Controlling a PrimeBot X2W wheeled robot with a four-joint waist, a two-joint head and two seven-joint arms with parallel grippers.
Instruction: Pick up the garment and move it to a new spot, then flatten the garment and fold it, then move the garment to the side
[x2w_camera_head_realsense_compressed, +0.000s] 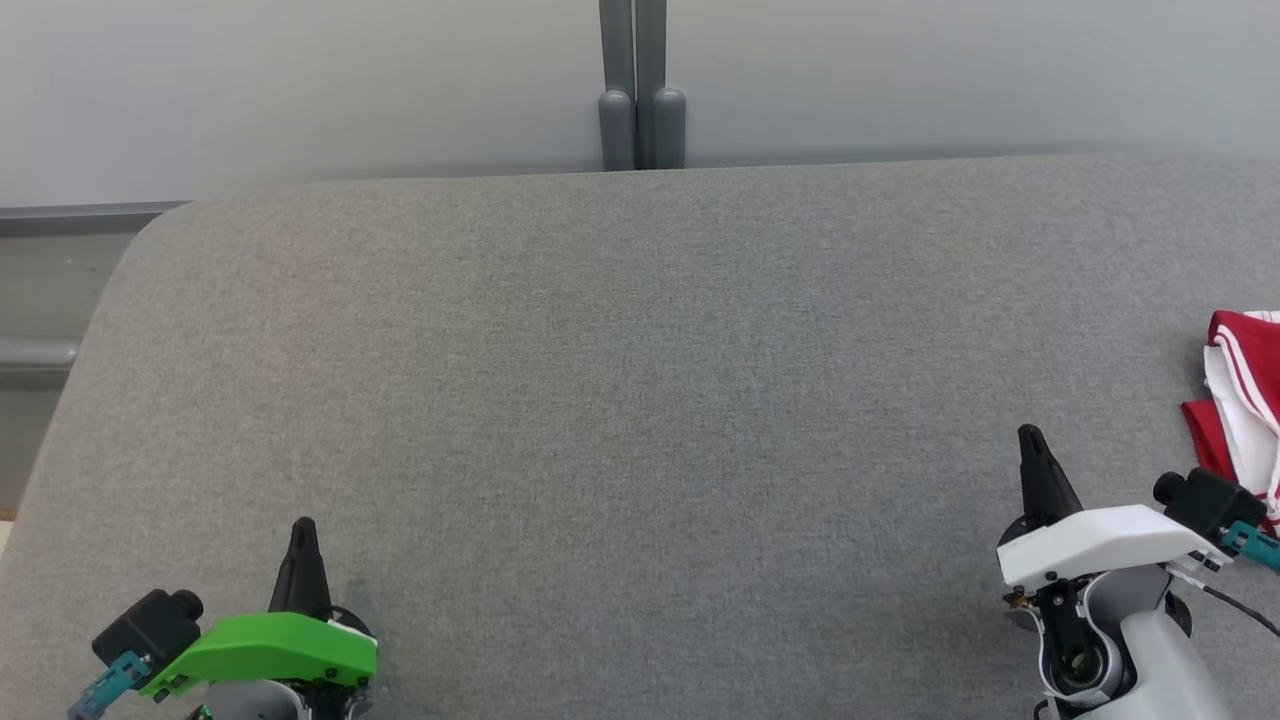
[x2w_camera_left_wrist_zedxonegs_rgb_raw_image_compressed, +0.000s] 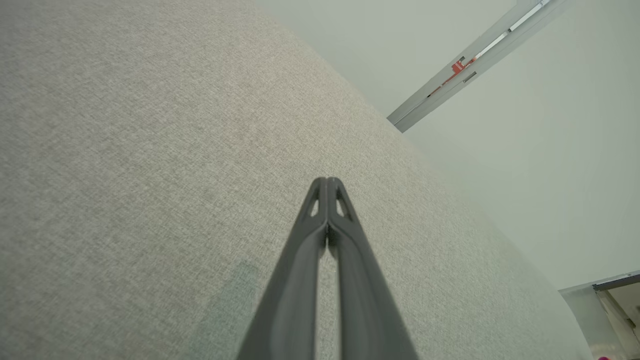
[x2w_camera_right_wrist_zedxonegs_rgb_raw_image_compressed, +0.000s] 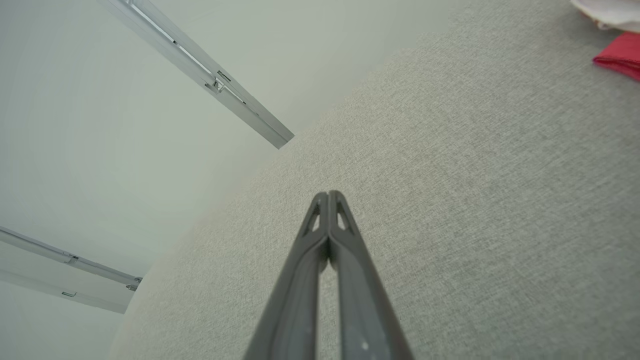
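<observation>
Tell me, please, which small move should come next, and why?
Probably the right gripper should open and reach right toward the red-and-white garment. Its fingers are shut and empty, and the garment lies bunched just beyond it on that side.

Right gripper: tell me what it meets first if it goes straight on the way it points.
Probably the grey table, though depth is unclear. The right gripper aims across it; the garment lies off to the right, outside that line.

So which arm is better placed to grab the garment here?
Right. The right claw sits close beside the red-and-white garment at the head view's right edge; the left claw is far across the table.
</observation>
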